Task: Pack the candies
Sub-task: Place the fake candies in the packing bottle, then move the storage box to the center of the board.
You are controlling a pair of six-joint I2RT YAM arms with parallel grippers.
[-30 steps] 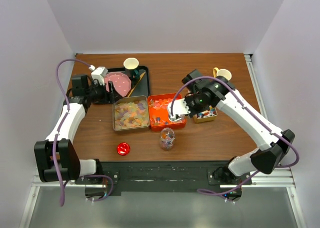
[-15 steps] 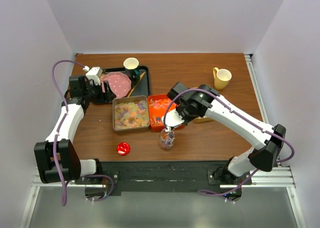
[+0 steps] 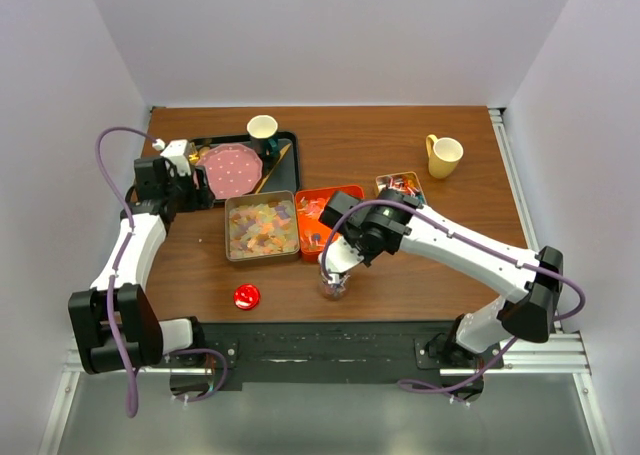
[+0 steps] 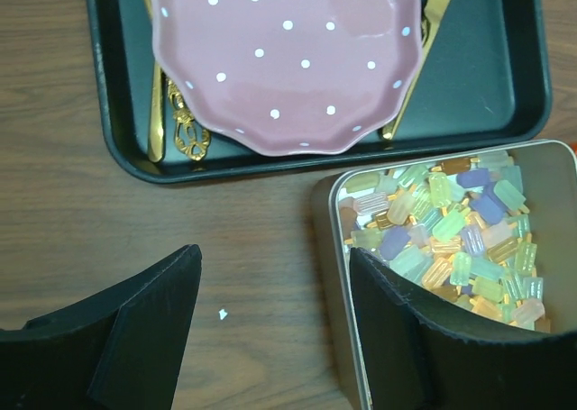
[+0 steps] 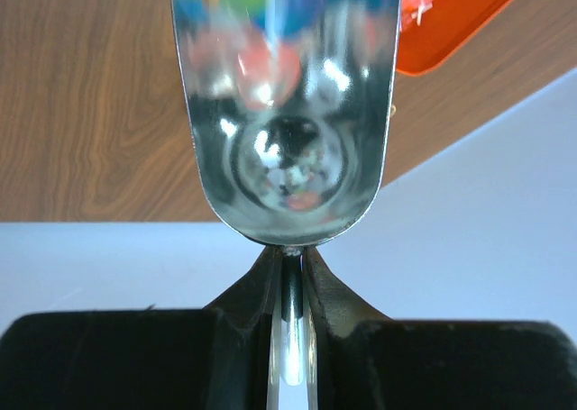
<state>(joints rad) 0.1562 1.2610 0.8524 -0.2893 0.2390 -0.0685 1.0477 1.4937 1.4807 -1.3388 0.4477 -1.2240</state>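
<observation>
My right end effector (image 5: pixel 288 282) pinches the handle of a shiny metal scoop (image 5: pixel 287 149). My left end effector (image 4: pixel 270 333) stands spread near the pale pastel candies (image 4: pixel 451 239).

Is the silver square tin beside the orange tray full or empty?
Partly full. In the left wrist view, the silver tin holds pastel candies spread over its bottom, well below its rim.
</observation>
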